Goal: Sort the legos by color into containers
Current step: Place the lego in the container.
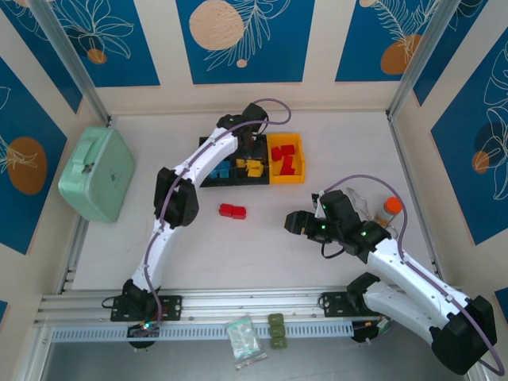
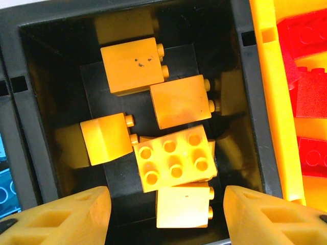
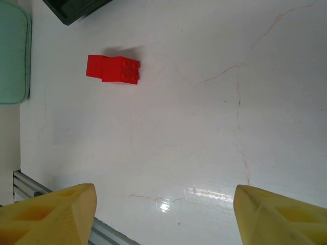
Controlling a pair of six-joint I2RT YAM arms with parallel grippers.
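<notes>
**Now: yellow bricks binned, a red pair loose on the table**

Seen from the left wrist, the left gripper [image 2: 166, 196] hovers over the middle black bin [image 2: 36, 102]. Its two fingers stand spread at the bottom corners of the frame, with a gap on either side of the brick below, gripping nothing. Several yellow bricks [image 2: 173, 163] lie jumbled on the bin floor, some on their sides. At the right edge is the yellow-orange bin [image 2: 265, 102] with red bricks [image 2: 311, 35] in it. A sliver of blue bricks [image 2: 7, 189] shows at the lower left.

From overhead, the three bins sit side by side at upper centre, and the left black bin [image 1: 208, 181] holds the blue ones.

The right gripper [image 3: 163, 204] hangs over bare table right of centre, jaws released and wide apart with nothing between them. Well apart from it, a red pair [image 3: 113, 69] of bricks sits touching on the table. The pair lies at the upper left of the right wrist frame and just below the bins in the overhead view.
</notes>
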